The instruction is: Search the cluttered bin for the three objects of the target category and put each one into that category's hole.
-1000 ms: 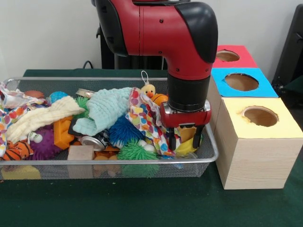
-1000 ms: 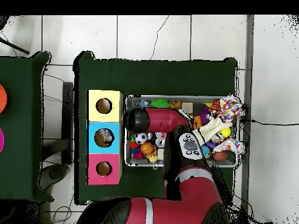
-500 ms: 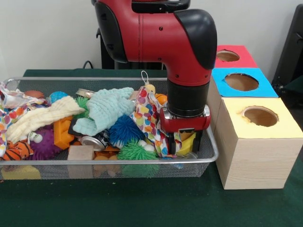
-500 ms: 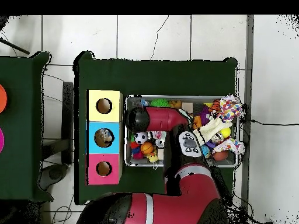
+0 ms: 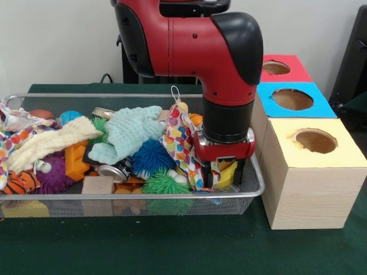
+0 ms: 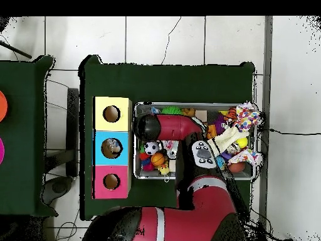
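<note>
Green tabletop, wire bin (image 5: 255,182): claw (image 5: 223,172) low at its box-side end, yellow toy (image 5: 228,173) between the fingers (grip unclear), polka-dot cloth (image 5: 182,146) just beside.

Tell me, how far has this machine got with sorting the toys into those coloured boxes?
Done: at least one item is in the blue box. In hand: the gripper is down in the wire bin, at the end beside the yellow box, next to a dotted cloth. Left: the bin is full of clutter.
</note>
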You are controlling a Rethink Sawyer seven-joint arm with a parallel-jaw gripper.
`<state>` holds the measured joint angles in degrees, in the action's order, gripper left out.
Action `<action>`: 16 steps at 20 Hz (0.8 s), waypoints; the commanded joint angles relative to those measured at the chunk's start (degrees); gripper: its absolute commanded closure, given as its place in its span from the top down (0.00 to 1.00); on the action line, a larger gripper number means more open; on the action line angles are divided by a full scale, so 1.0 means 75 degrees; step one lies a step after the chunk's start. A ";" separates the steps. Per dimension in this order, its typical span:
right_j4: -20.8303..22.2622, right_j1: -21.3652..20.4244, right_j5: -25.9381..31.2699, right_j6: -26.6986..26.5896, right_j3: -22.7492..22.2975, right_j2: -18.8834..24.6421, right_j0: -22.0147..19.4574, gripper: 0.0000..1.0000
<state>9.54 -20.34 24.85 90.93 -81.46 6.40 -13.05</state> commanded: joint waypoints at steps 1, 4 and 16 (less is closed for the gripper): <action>0.0110 0.0464 0.0247 0.0306 0.0624 0.0449 -0.0083 1.00; 0.0082 0.0355 0.0318 0.0390 0.0590 0.0411 -0.0008 1.00; -0.0083 -0.0026 0.1156 0.0255 0.0763 0.0479 -0.0031 1.00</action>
<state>9.55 -20.35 27.66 90.93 -79.46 6.41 -12.58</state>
